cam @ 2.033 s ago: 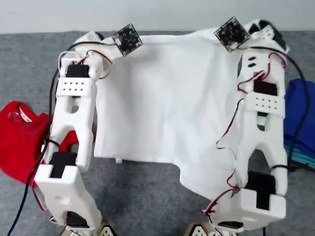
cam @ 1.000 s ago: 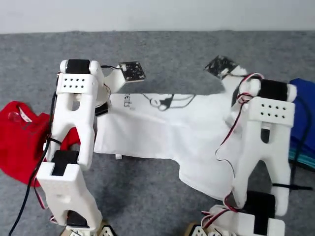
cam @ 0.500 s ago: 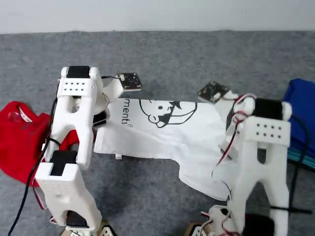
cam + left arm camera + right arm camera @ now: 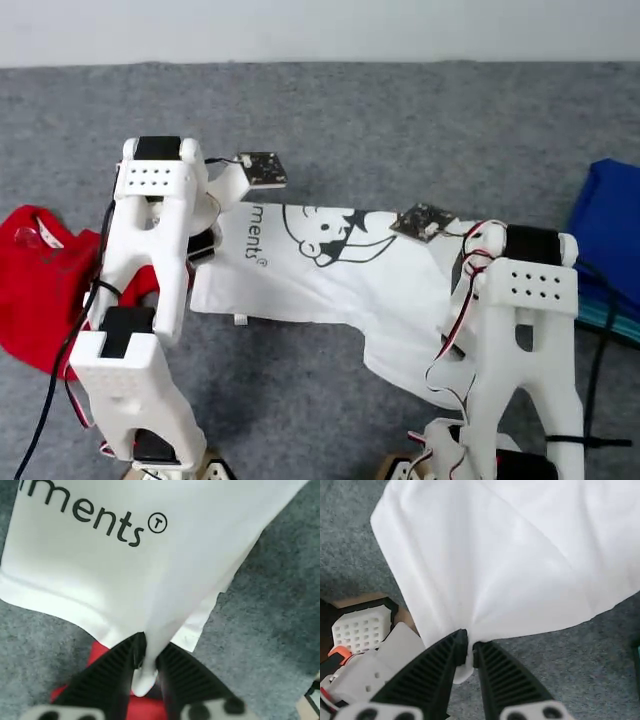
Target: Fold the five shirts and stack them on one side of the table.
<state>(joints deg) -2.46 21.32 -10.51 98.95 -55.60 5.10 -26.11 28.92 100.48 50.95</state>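
Observation:
A white shirt (image 4: pixel 330 280) with black print lies across the grey table, its far half folded toward the arms so the print faces up. My left gripper (image 4: pixel 146 666) is shut on the white shirt (image 4: pixel 150 555), pinching a fold of its edge at the shirt's left side. My right gripper (image 4: pixel 468 656) is shut on the white shirt (image 4: pixel 520 570) too, holding a bunched corner on the right. In the high view the left arm (image 4: pixel 150 240) stands at the shirt's left end and the right arm (image 4: pixel 515 320) over its right end.
A crumpled red shirt (image 4: pixel 35 280) lies at the table's left edge, partly under the left arm. Blue folded cloth (image 4: pixel 608 245) sits at the right edge. Bare grey table (image 4: pixel 400 130) stretches beyond the white shirt. The arm base (image 4: pixel 360 645) appears in the right wrist view.
Both grippers pulled the shirt's far edge toward the arms, folding it over. The black print came into view and the right arm drew back furthest.

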